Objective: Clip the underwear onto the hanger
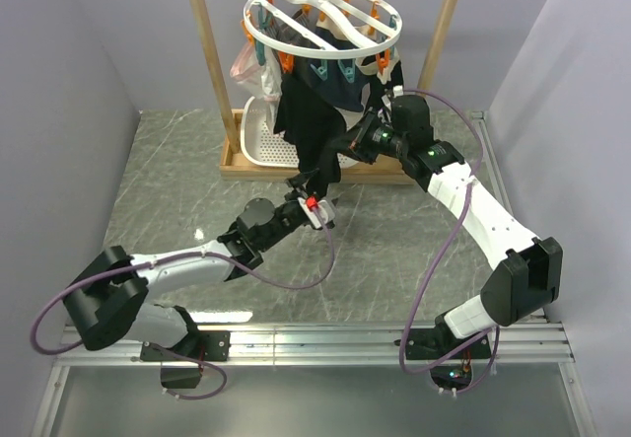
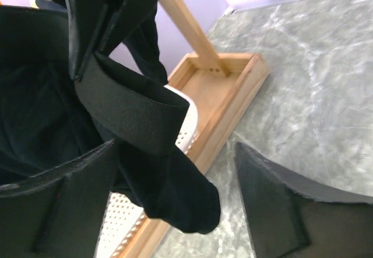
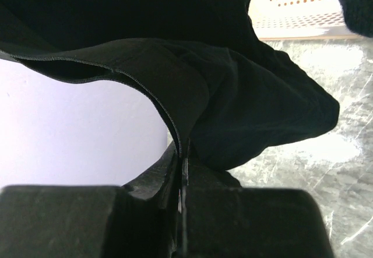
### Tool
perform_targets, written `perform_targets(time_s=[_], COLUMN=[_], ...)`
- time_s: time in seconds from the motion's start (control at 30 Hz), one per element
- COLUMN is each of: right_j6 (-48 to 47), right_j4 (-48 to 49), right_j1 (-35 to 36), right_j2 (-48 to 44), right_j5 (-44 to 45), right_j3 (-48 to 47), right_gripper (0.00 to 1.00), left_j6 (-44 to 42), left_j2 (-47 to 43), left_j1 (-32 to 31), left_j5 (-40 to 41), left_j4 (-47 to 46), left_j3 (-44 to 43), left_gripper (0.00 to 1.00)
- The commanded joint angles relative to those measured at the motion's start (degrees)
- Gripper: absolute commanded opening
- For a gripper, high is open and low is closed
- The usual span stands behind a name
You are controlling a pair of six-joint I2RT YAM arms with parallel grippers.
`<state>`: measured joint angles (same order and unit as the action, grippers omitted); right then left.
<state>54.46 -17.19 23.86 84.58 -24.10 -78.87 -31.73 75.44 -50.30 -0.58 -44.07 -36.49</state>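
Hanging bunched below the hanger (image 1: pixel 320 25), the underwear (image 1: pixel 308 131) looks clipped at only one end. Your right gripper (image 3: pixel 182 156) is pinched tight on the waistband edge, while your left gripper (image 1: pixel 314 196) stands wide at the lower folds. Next, I judge, you must lift that waistband into a teal clip (image 1: pixel 340 69).

Bright even light, glare on the table (image 1: pixel 200 232), wrist-view foregrounds soft
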Motion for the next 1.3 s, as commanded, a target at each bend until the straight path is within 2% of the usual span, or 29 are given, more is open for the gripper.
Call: perform_targets(time_s=[0.0,0.03,0.07,0.1,0.17,0.2,0.23,0.27,0.3,0.37,0.43,0.47,0.5,0.53,0.57,0.63,0.67,0.83,1.03,1.2,1.27], right_j6=[1.71,1.10,1.09,1.18,0.74,0.56,0.21,0.04,-0.40,-0.49,-0.41,-0.14,1.08,1.96,2.75,4.60,5.39,12.77,18.49,20.16,19.64], right_j4=[1.90,1.72,1.72,2.07,2.16,2.07,1.99,2.07,2.07,2.25,1.99,1.72,1.98,2.16,2.25,2.42,2.34,4.09,4.54,3.74,3.04], right_j1=[-0.13,-0.30,-0.30,-0.22,-0.30,-0.30,-0.30,-0.48,-0.48,-0.65,-0.74,-0.92,-1.35,-1.62,-1.71,-1.97,-1.97,-2.15,-2.15,-2.15,-2.15], right_j2=[-0.11,-0.29,-0.29,-0.55,-0.64,-0.81,-0.90,-0.90,-0.99,-1.08,-0.99,-0.99,-0.90,-0.90,-0.64,-0.73,-0.55,-0.38,-0.55,-0.73,-0.73], right_j5=[-1.04,-0.95,-0.95,-1.30,-1.30,-0.96,-0.86,-0.86,-0.86,-0.86,0.01,0.19,0.19,-0.51,-0.69,-0.95,-1.04,-2.88,-5.17,-5.96,-5.70], right_j3=[-1.64,-1.38,-1.11,-0.76,-0.06,0.21,0.56,0.91,1.00,1.09,1.00,0.74,0.82,1.08,1.17,1.44,1.53,3.81,5.04,5.31,5.04], right_gripper=[0.00,0.00,0.00,0.00,0.00,0.00,0.00,0.01,0.03,0.03,0.00,0.00,0.00,0.00,0.00,0.00,0.00,0.00,0.00,0.00,0.00], left_j6=[-0.45,4.52,7.18,9.99,18.57,20.72,22.57,26.67,28.63,33.45,34.54,32.45,28.34,25.25,18.87,12.25,11.08,3.44,-4.38,-6.86,-5.98], left_j2=[2.34,2.43,2.43,2.52,2.26,2.00,1.38,0.94,0.50,-0.29,-1.08,-1.69,-2.40,-3.97,-4.42,-5.04,-5.04,-1.88,6.20,9.20,8.68], left_j1=[-0.50,1.16,2.22,3.36,7.38,8.63,9.51,11.70,12.59,14.09,14.71,14.45,13.49,12.00,8.16,3.40,2.41,-3.56,-4.89,-4.89,-4.37], left_j5=[4.87,4.36,4.36,4.18,1.83,1.03,1.02,-2.90,-4.33,-6.09,-8.03,-8.90,-8.30,-6.21,-3.23,0.40,2.32,8.38,14.11,16.75,17.10], left_j4=[-6.56,-2.64,-2.60,1.84,5.73,6.97,7.33,7.95,8.47,9.97,10.41,9.89,8.84,7.61,5.95,4.36,2.17,-3.99,-14.80,-17.54,-18.33], left_j3=[-4.36,-7.25,-7.28,-8.50,-11.66,-12.37,-12.55,-12.64,-12.81,-13.08,-12.38,-11.77,-9.15,-7.65,-6.50,-3.77,-2.89,-0.69,-2.71,-4.64,-4.47], left_gripper=[0.82,0.58,0.57,0.39,0.22,0.08,0.02,0.00,0.00,0.00,0.00,0.00,0.10,0.28,0.58,0.90,0.93,0.96,0.93,0.77,0.62])
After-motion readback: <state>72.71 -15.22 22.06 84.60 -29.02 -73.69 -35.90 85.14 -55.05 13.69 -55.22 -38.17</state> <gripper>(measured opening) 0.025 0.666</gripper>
